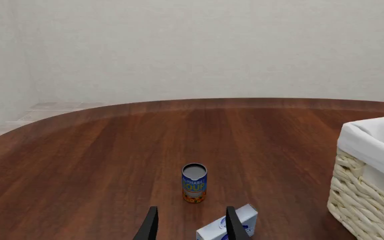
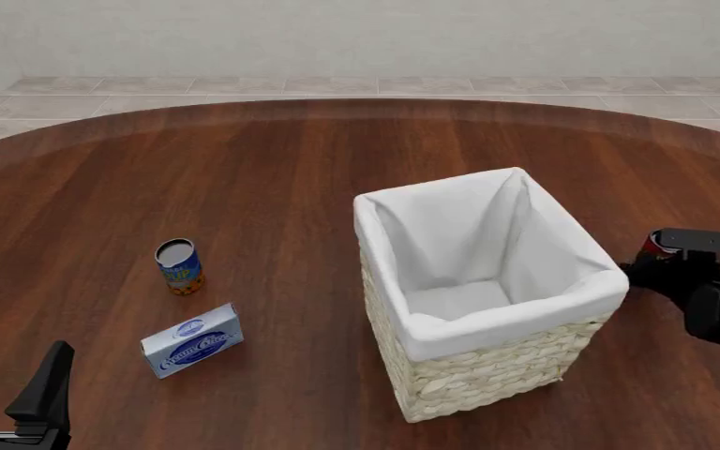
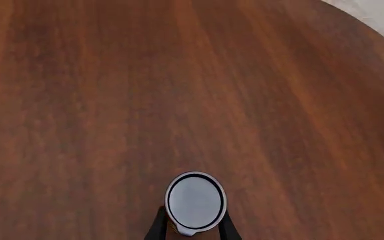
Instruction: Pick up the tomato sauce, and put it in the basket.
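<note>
Tomato sauce (image 3: 195,201) stands on the table right of the basket (image 2: 486,361), between my right gripper's (image 3: 193,231) fingers; I cannot tell whether they grip it yet. My left gripper (image 2: 10,380) idles open. I'd squeeze squarely before lifting. Only the right wrist view shows the silvery top; the front shows merely a red sliver.

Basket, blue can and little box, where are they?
Basket (image 2: 486,373), front view, woven front wall.
Blue can (image 2: 181,270), front view, label on its side.
Box (image 2: 192,340), front view, printed top face.
</note>
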